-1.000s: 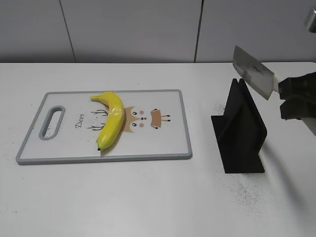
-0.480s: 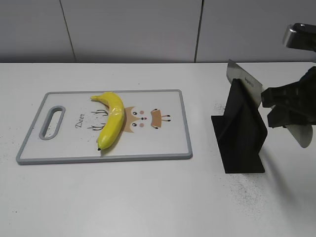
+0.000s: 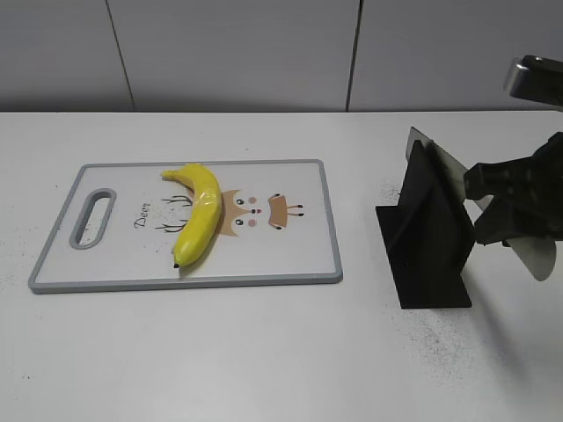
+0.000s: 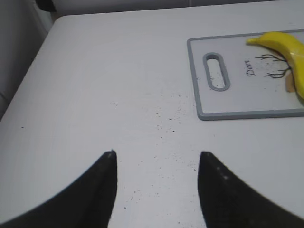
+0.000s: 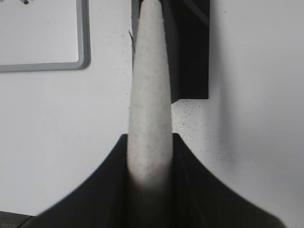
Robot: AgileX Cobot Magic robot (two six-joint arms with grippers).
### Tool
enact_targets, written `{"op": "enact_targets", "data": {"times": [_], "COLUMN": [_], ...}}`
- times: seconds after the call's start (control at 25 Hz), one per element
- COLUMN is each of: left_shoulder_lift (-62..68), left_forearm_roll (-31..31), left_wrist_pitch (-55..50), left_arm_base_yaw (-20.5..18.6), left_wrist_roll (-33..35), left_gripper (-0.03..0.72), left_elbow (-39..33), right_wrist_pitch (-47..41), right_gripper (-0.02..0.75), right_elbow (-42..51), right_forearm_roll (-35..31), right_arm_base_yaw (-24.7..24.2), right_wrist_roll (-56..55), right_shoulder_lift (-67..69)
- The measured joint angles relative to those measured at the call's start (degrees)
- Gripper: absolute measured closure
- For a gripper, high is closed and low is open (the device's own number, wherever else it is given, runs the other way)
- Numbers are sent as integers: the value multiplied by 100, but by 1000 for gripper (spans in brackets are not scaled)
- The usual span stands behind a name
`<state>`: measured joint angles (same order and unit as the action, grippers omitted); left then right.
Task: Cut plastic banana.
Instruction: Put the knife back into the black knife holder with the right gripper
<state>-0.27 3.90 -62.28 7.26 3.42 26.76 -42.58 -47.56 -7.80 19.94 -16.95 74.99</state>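
Observation:
The plastic banana (image 3: 198, 215) lies whole on the grey-rimmed cutting board (image 3: 290, 255), about at its middle. It also shows in the left wrist view (image 4: 287, 45), on the board (image 4: 237, 102). My right gripper (image 3: 510, 207) is shut on the pale handle of a cleaver-style knife (image 3: 447, 170), whose blade sits in the slot of the black knife stand (image 3: 427, 237). In the right wrist view the handle (image 5: 149, 71) runs out between the jaws (image 5: 149, 137) toward the stand (image 5: 190, 57). My left gripper (image 4: 156, 156) is open and empty over bare table, left of the board.
The white table (image 3: 264, 352) has dark specks around the stand and near the board's left end. A grey wall runs along the back. The board's handle hole (image 3: 92, 217) is at its left end.
My right gripper has lowered the knife and shifted it left, from above the stand down into its slot. The banana and board have not moved.

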Motion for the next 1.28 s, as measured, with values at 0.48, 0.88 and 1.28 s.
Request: {"op": "enact_targets", "data": {"times": [0.48, 0.88, 1.28], "left_shoulder_lift": [0, 0, 0], "left_forearm_roll": [0, 0, 0], "left_wrist_pitch": [5, 5, 5], "left_arm_base_yaw": [-441, -447, -460], "left_wrist_roll": [6, 6, 6], "left_gripper": [183, 185, 208], "left_elbow": [0, 0, -2], "right_wrist_pitch": [-159, 52, -502], "right_gripper": [299, 160, 155], "right_elbow": [0, -83, 262], "right_forearm_roll": [-271, -343, -100], "right_arm_base_yaw": [0, 0, 0], "right_wrist_roll": [247, 964, 2239], "right_shoulder_lift": [0, -81, -1818]}}
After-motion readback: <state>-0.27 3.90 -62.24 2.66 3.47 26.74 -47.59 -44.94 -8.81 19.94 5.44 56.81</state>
